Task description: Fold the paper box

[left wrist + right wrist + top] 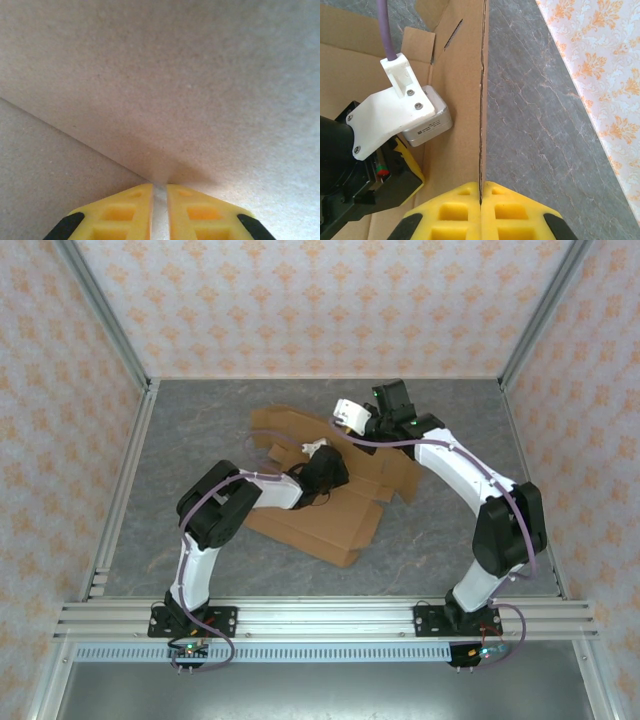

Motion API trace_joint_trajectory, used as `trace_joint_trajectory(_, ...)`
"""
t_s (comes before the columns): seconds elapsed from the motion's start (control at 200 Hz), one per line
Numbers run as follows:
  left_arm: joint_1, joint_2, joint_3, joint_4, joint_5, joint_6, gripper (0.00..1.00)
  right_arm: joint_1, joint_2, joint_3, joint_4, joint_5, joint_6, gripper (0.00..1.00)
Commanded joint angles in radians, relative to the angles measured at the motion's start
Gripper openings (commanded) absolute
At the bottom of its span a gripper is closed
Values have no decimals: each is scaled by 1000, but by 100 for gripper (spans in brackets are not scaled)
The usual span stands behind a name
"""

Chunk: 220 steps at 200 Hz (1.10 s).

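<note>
Box (335, 525): brown sheet mid-table (190, 440), partly under both arms; right gripper (481, 189) jaws closed on edge of upright flap (457, 100), at sheet's far side; left gripper (160, 189) tips close against cardboard by crease; jaws slit apart, nothing between.

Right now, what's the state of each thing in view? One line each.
paper box: partly folded, one panel raised on edge, the rest flat on the table.
right tool: shut on the raised panel's edge.
left tool: almost closed, a thin slit showing, tips against the cardboard; grip unclear.
</note>
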Motion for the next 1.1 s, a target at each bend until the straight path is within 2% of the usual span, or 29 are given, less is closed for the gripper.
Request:
trace_joint_trajectory(0.0,-6,-63,-38,-52,23,31,21,10,-13,20,-12,16,-5,0)
trace_joint_trajectory(0.24,-3,-143,-102,-85,51,77,22,9,5,64,-31,46,-25,0)
trace_joint_trajectory(0.365,15,-151,-128,-78,54,79,17,8,6,66,-27,42,-24,0)
trace_joint_trajectory(0.656,49,-62,-84,-48,58,83,8,12,3,67,-25,7,-25,0)
trace_joint_trajectory(0.966,33,41,-14,-26,45,59,4,26,0,34,-24,-21,-12,0)
trace_joint_trajectory(1.096,32,63,1,-21,47,51,4,25,7,12,-15,11,-1,0)
